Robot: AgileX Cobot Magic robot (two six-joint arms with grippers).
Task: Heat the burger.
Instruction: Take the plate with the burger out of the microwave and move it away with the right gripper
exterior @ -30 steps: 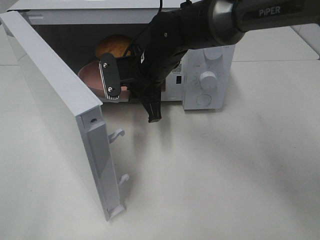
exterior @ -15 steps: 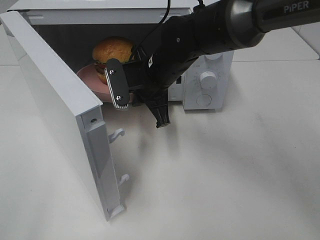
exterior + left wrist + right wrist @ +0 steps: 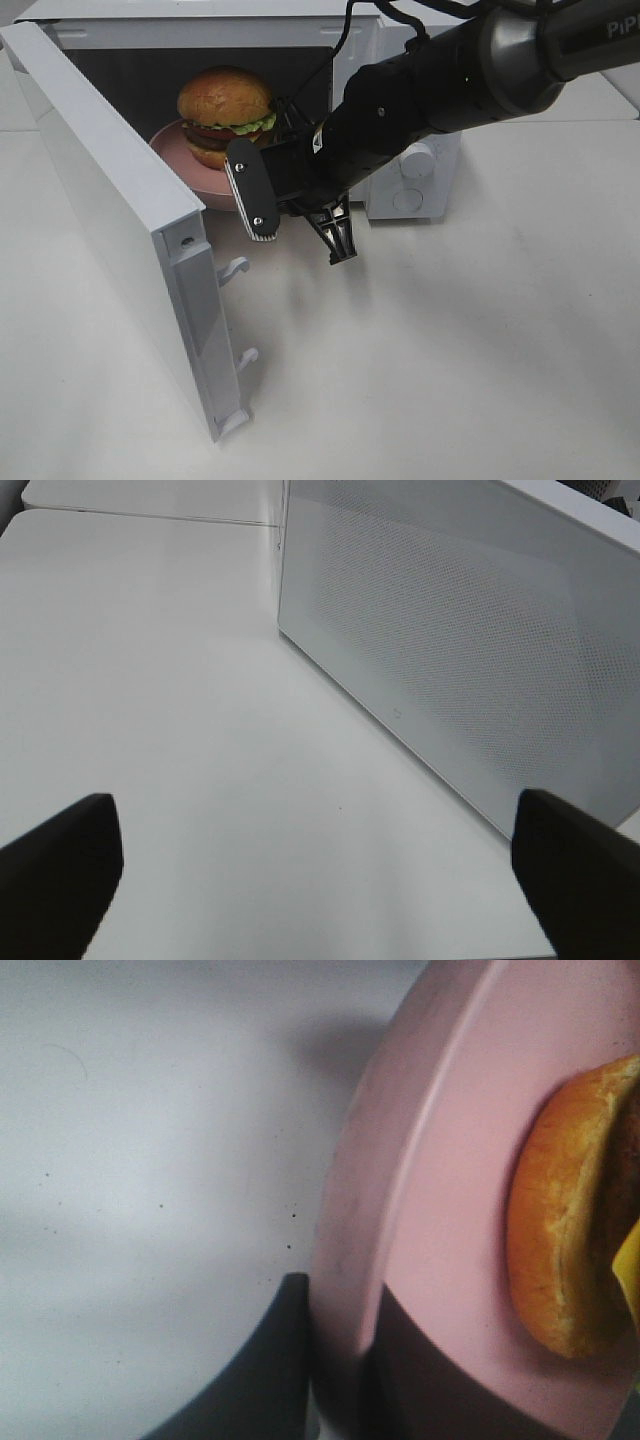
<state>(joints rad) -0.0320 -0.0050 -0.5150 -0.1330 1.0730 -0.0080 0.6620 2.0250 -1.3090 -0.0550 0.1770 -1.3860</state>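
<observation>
Burger (image 3: 225, 110) is sitting on the pink plate (image 3: 190, 170), and the plate is just inside the mouth of the white microwave (image 3: 200, 30), whose door (image 3: 110, 210) is swung wide toward the camera. So I'd call this the unloading step: food is in the cavity but not let go of.

The right gripper (image 3: 300, 215) is down at the near rim of the plate. In the right wrist view its jaws are nearly closed and pinching the plate edge (image 3: 345, 1260), one finger (image 3: 255, 1360) under and one over, as far as I can tell from that tight, blurry angle. The left gripper (image 3: 310, 865) is spread wide with nothing in it, hanging over bare table (image 3: 150, 680) beside the outside of the open door.

Next move, I reckon: keep hold of the rim and draw the plate further out of the opening.

Looks-wise it's a glossy golden bun, lettuce and tomato poking out, dark patty. Upright and a bit off-centre on the plate, nothing sliding.
</observation>
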